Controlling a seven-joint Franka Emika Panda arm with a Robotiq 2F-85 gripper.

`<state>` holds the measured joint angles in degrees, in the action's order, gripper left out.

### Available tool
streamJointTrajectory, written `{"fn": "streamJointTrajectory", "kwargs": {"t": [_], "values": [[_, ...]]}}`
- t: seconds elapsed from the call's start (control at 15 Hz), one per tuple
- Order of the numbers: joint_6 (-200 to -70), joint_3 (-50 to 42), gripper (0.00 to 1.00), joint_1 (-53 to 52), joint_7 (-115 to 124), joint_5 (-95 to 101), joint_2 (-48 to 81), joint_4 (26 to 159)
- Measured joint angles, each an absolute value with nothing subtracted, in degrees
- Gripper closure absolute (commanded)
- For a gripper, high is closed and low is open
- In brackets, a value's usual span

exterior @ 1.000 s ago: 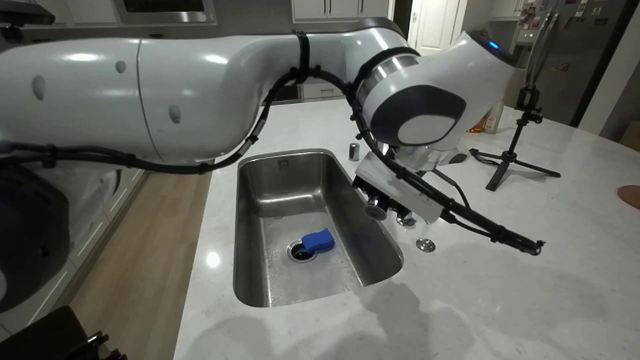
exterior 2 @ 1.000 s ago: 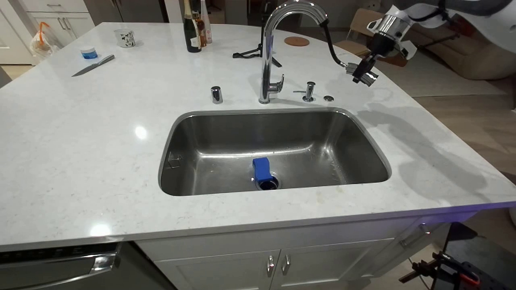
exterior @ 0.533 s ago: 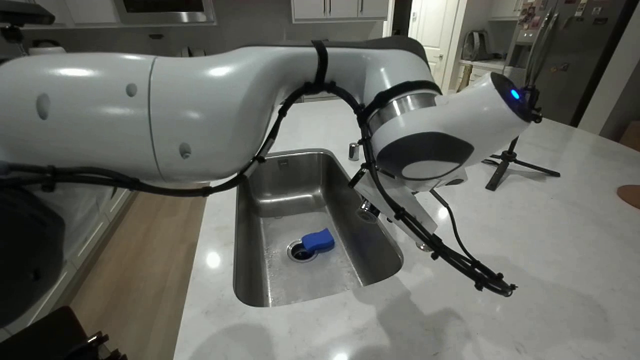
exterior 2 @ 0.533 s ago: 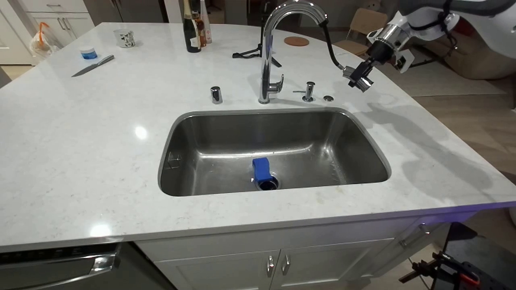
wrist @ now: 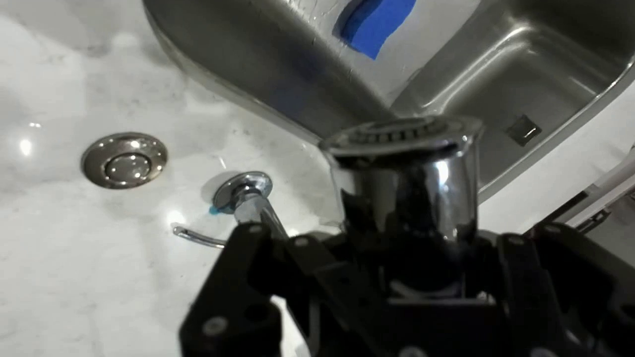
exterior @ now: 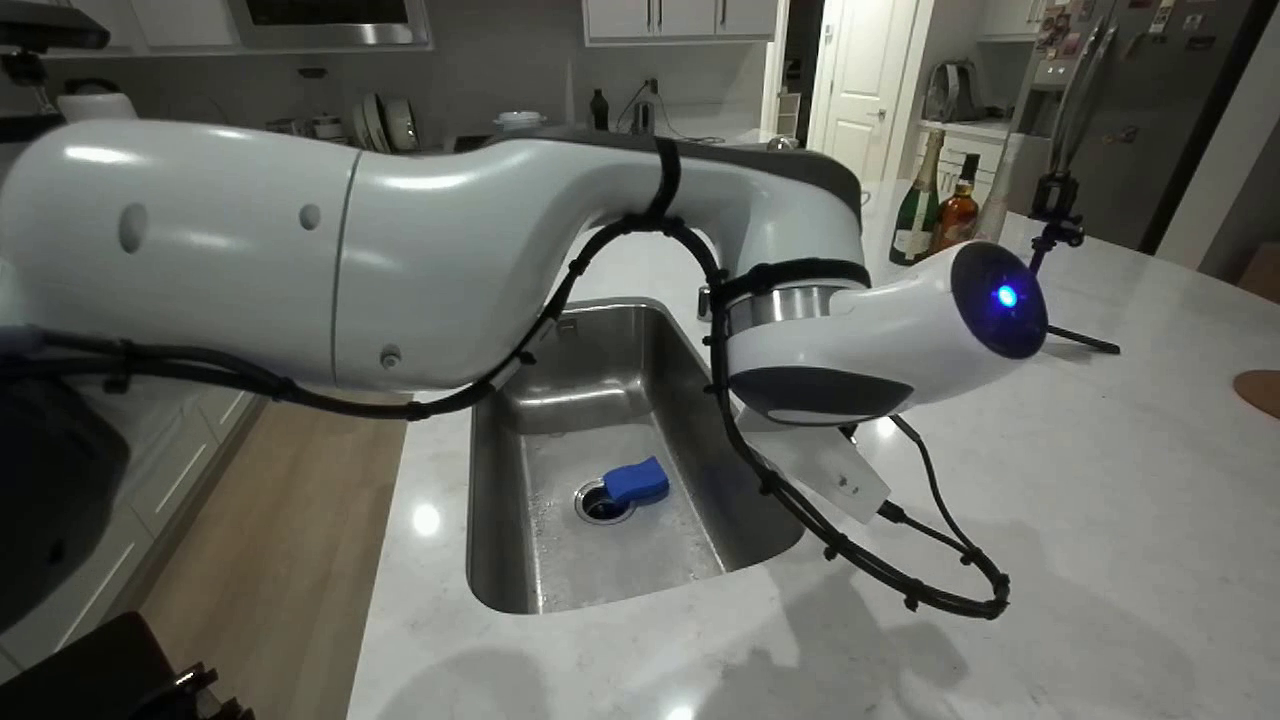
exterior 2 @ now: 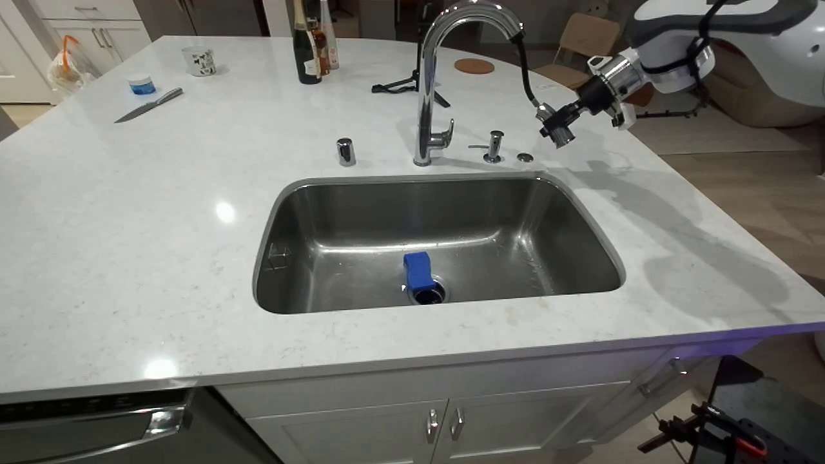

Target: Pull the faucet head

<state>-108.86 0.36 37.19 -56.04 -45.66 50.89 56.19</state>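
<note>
The faucet head [exterior 2: 562,137] is a chrome cylinder, pulled out from the tall arched neck [exterior 2: 426,90] on a black hose [exterior 2: 527,72]. It hangs tilted above the counter, right of the soap dispenser in that exterior view. My gripper [exterior 2: 557,121] is closed at its middle. In the wrist view the faucet head [wrist: 407,183] stands at the dark fingers [wrist: 412,253], its nozzle face pointing toward the sink. In an exterior view the arm and the white wrist mount [exterior: 825,465] hide the gripper and the head.
The steel sink [exterior 2: 438,179] holds a blue sponge [exterior 2: 419,270] by the drain. A soap dispenser [exterior 2: 495,147], a chrome disc [exterior 2: 525,157] and a short chrome fitting [exterior 2: 346,152] stand behind it. A tripod [exterior: 1055,215], bottles [exterior: 925,205] and a knife [exterior 2: 149,105] are farther off.
The gripper and held faucet head have moved toward the faucet neck and slightly lower. The wrist has turned, and the hand now hides the head in an exterior view. The grip stays closed.
</note>
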Motion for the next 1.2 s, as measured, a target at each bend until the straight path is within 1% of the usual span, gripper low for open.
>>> {"fn": "streamJointTrajectory", "kwargs": {"t": [0.13,0.2,0.27,0.4,0.47,1.2], "values": [[-111.7,0.7,1.00,37.3,-59.0,-47.8,49.4,59.6],[-111.9,0.7,0.74,37.3,-59.9,-48.2,48.6,61.2],[-111.9,0.7,0.96,37.3,-60.7,-48.3,47.7,62.8],[-111.9,0.7,0.84,37.2,-61.6,-48.3,46.0,65.6],[-111.9,0.7,0.74,37.2,-61.7,-48.3,45.4,66.5],[-111.9,0.8,0.74,37.2,-61.7,-48.3,44.7,67.5]]}}
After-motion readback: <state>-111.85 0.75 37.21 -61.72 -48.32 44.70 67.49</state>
